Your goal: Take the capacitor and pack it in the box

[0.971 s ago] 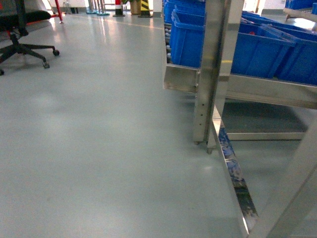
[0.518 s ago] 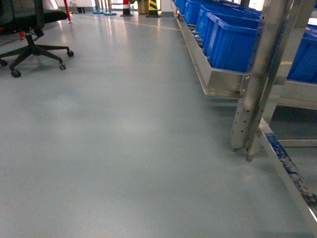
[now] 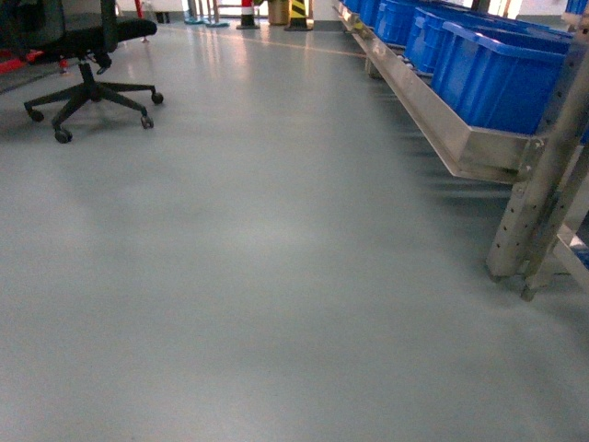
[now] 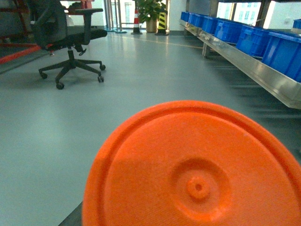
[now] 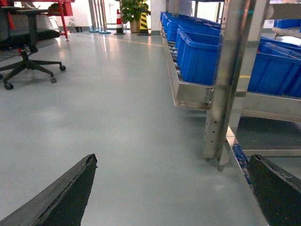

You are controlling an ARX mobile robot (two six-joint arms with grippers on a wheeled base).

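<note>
Grey floor [image 3: 239,276]: fills most of every frame. Steel rack [image 3: 442,129] with blue bins [image 3: 492,78]: upper right, head view. Orange disc [image 4: 193,169]: lower left-wrist frame, hiding most of the left end effector, which is closed on the disc. Office chair [image 3: 87,55]: upper left. Right end effector [image 5: 171,188]: spread wide, empty. Capacitor: the orange disc; box: not visible. Risk: base clipping the rack upright.

Grey floor [image 3: 239,276], office chair [image 3: 87,55] far left.
Blue bins [image 3: 492,74] line the steel rack [image 3: 460,138] on the right; orange disc [image 4: 193,174] fills the left wrist view.
</note>
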